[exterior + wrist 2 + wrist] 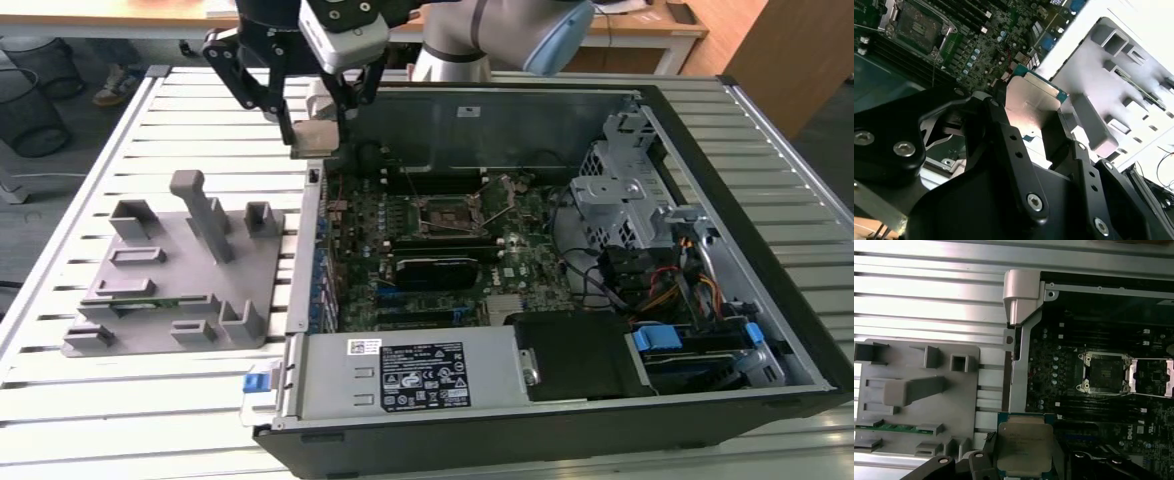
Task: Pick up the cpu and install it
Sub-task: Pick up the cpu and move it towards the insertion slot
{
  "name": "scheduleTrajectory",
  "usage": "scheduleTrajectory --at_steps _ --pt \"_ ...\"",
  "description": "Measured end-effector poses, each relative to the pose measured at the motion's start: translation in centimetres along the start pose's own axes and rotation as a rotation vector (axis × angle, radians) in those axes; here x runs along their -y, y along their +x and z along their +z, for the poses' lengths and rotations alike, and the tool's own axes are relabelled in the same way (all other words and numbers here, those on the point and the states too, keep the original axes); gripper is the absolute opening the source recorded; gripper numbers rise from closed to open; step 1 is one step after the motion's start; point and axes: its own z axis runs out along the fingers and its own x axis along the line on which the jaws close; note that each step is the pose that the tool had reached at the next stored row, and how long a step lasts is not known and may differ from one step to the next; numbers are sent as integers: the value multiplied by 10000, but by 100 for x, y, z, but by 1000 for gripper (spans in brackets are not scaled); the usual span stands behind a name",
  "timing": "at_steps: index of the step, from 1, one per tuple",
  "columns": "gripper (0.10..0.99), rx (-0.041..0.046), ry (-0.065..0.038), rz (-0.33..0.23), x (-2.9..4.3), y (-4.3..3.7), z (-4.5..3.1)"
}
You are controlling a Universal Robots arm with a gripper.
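Holding the cpu [316, 142] tight between its two black fingers [1004, 137], the gripper [316, 126] hangs in the air at the far side. On the exterior view's left, a grey fixture [174, 270] sits on the slatted table [120, 400]. The cpu is over the left wall of the open computer case [561, 440], between the fixture and the motherboard [400, 190]. Further right, the socket [447, 212] lies open, well apart from the cpu. Past it stands a metal drive cage [617, 190] with coloured wires [654, 285] nearby.

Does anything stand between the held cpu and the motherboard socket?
Nothing visible does. The gripper holds the cpu over the case edge; the socket lies uncovered, its plate swung aside.
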Motion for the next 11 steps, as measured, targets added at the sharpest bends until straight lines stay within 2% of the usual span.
scheduleTrajectory --at_steps 11 --pt "529 0 0 0 6 -240 1"
